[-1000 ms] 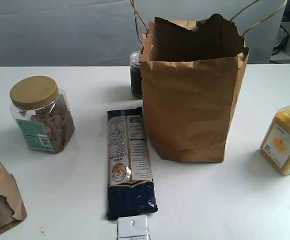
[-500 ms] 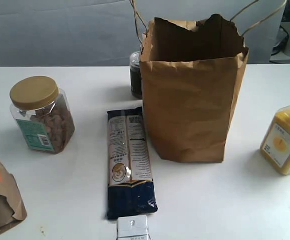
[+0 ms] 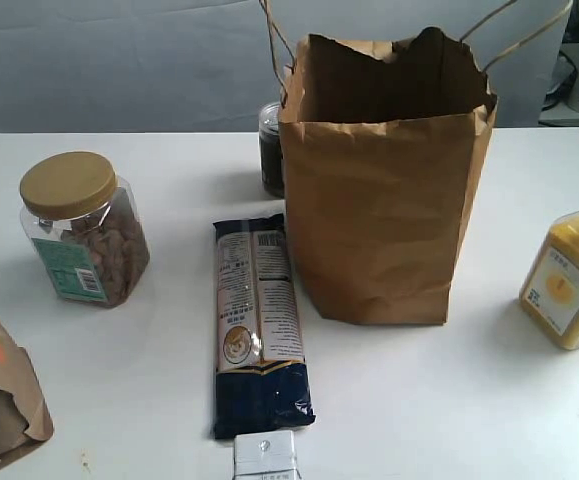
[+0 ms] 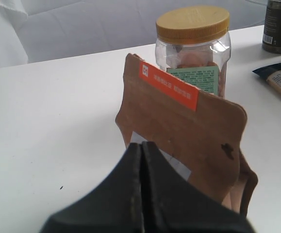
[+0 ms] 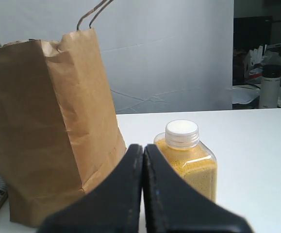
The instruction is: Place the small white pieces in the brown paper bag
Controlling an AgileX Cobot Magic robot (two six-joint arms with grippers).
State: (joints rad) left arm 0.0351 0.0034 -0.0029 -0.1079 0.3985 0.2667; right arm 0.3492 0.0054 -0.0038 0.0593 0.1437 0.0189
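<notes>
- Toward the back of the table [image 3: 169, 180], right of centre in the exterior view, the brown paper bag [image 3: 384, 190] is standing upright. Its jagged mouth is gaping open and its twine handles are rising above it.
- No view is showing the small white pieces. They may be lying inside the bag or beyond the frames, and I cannot tell which.
- The left gripper [image 4: 141, 148] is hanging in front of the orange-labelled pouch [image 4: 179, 131], its fingers pressing together on nothing.
- The right gripper [image 5: 143, 148] is sitting the same way, empty and pressed together, facing the yellow bottle [image 5: 186, 160] beside the bag.
- With nothing being carried, I judge the step in hand to be finding a piece.
- To do it well, an arm is needing to spread its fingers, come straight down over the piece and pinch lightly.
- It is then needing to lift above the jagged rim and let go over the middle of the mouth, keeping off the handles so the bag is not tipping.
- Both arms are lying outside the exterior view.
- The bag's floor is staying out of sight, with only its inner back wall showing.
- The white box [image 3: 266, 458] is being cut off by the frame edge, and the dark jar [image 3: 270, 150] is sitting partly behind the bag.
</notes>
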